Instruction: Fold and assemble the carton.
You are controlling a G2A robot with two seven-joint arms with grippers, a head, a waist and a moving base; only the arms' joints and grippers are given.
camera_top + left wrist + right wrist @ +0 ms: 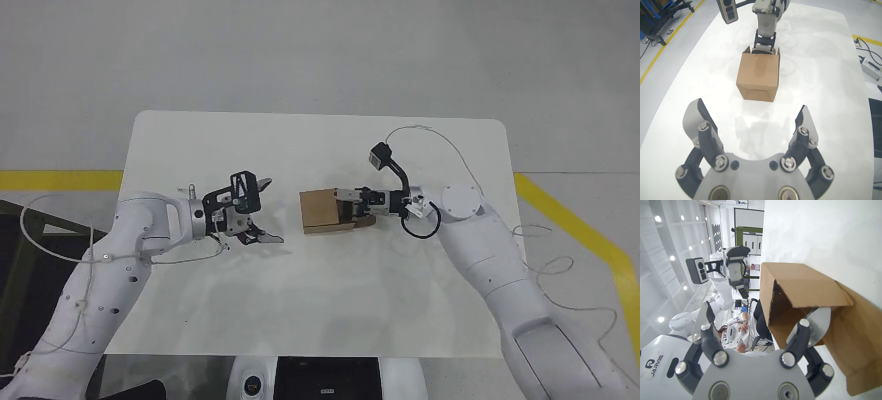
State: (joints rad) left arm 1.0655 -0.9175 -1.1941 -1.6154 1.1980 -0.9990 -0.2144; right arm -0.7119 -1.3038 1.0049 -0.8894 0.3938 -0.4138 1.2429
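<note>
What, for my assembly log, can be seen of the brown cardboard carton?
The small brown cardboard carton lies on its side on the white table. The end facing the left gripper is folded shut; the opposite end is open, flaps loose. One of the open right gripper's fingers sits inside it.

We see a carton of plain brown cardboard, an even tan on its outer faces and a darker brown in its shaded inside. It lies on a plain white worktop with a faint gloss. The left pincer has pale silver-grey finger shells, black ribbed pads, black links and bright metal screws on a light grey plate. The right pincer shows the same colours: silver-grey shells, black links, shiny screw heads. The floor around the worktop is pale grey, crossed by yellow stripes. Thin white cables run along the arms.
</note>
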